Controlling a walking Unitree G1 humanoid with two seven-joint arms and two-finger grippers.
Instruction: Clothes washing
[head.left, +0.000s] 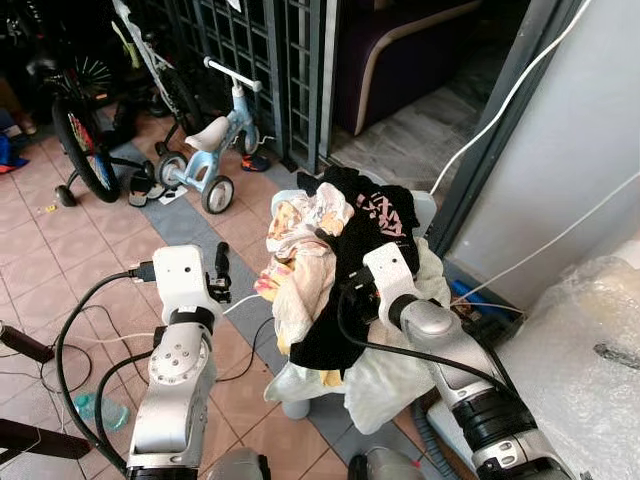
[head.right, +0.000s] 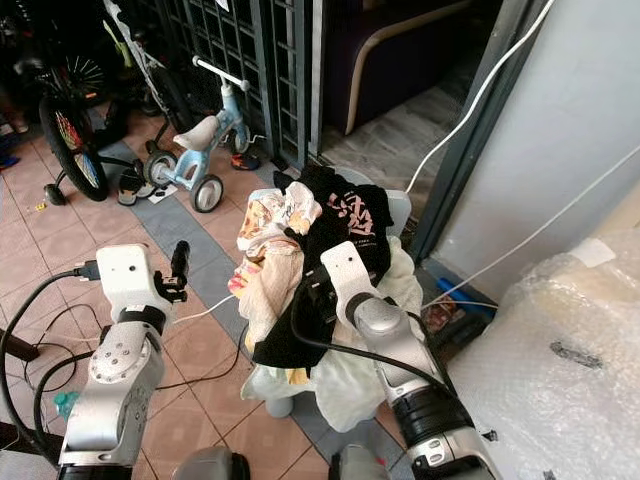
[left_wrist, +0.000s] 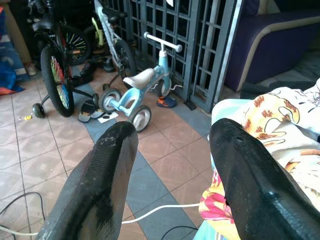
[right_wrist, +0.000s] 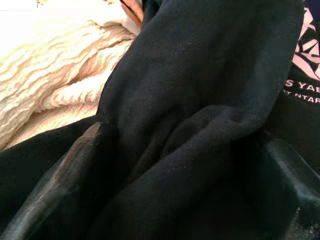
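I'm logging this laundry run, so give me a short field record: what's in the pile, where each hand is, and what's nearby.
pile: heap of mixed clothes overflowing a pale container
top garment: black T-shirt with pink print
other garments: white and orange patterned cloth; cream ribbed fabric
right hand: pushed into the black T-shirt, a fold of cloth bunched between its fingers
left hand: open, held in the air beside the pile, touching nothing
floor: terracotta tiles with a grey strip
nearby: light blue child's balance bike; metal gate
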